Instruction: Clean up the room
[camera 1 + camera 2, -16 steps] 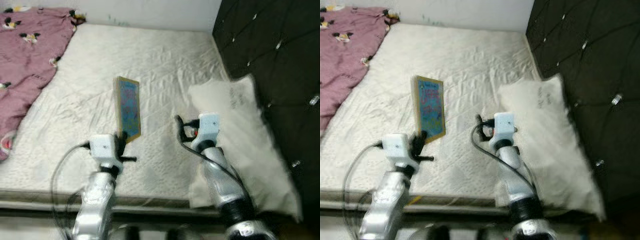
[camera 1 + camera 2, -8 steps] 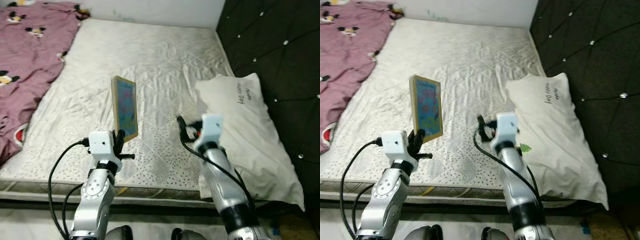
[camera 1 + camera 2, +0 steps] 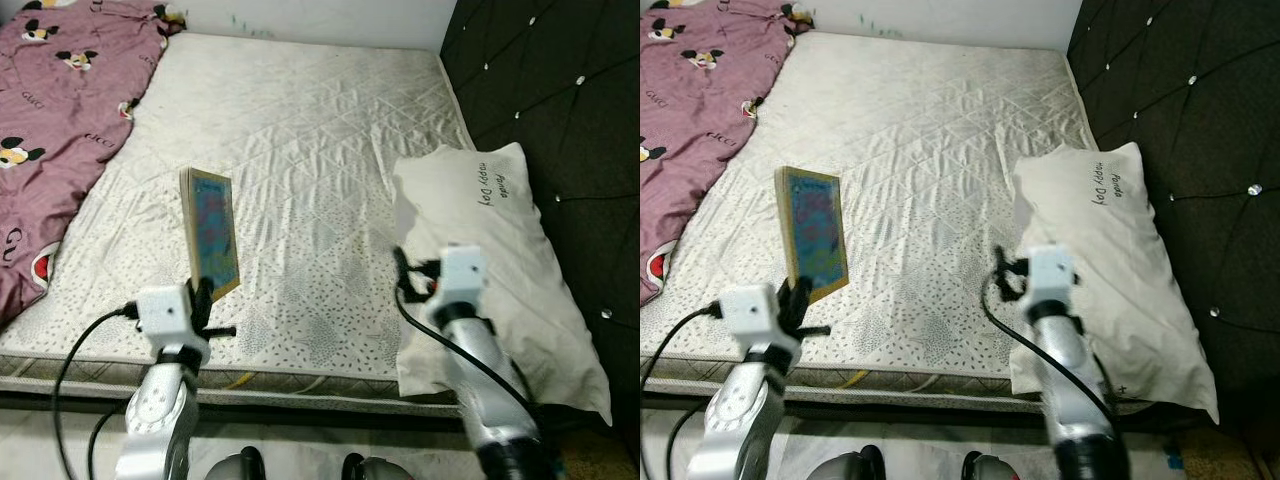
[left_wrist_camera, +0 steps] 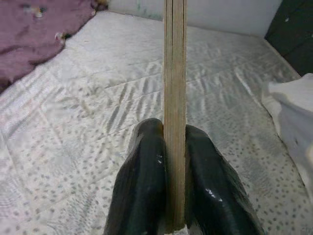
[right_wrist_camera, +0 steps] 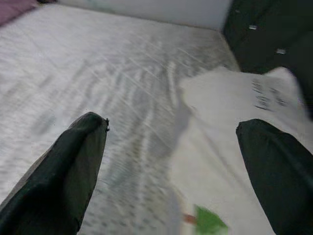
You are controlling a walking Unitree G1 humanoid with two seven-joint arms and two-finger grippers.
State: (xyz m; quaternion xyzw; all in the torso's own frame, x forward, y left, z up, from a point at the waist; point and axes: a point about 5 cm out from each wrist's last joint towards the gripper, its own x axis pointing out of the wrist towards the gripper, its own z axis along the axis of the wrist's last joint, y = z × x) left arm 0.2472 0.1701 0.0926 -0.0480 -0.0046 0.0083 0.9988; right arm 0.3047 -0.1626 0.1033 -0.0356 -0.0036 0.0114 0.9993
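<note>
A thin book (image 3: 211, 233) with a colourful blue cover and tan edges stands upright in the air over the near edge of the mattress (image 3: 300, 150). My left gripper (image 3: 204, 296) is shut on the book's (image 4: 174, 98) lower edge, its two black fingers (image 4: 144, 186) pressed against both faces. My right gripper (image 5: 171, 161) is open with nothing between its fingers (image 5: 73, 161), held over the near end of a white pillow (image 3: 490, 240) at the right of the bed.
A pink printed blanket (image 3: 60, 120) covers the bed's left side. A dark tufted headboard (image 3: 560, 100) runs along the right. The white quilted mattress lies bare between blanket and pillow. A white wall (image 3: 320, 15) stands at the far end.
The camera view is much the same, and the bed's near edge still shows. Both arms sit lower in the picture; the left gripper keeps its hold on the book, shifted left.
</note>
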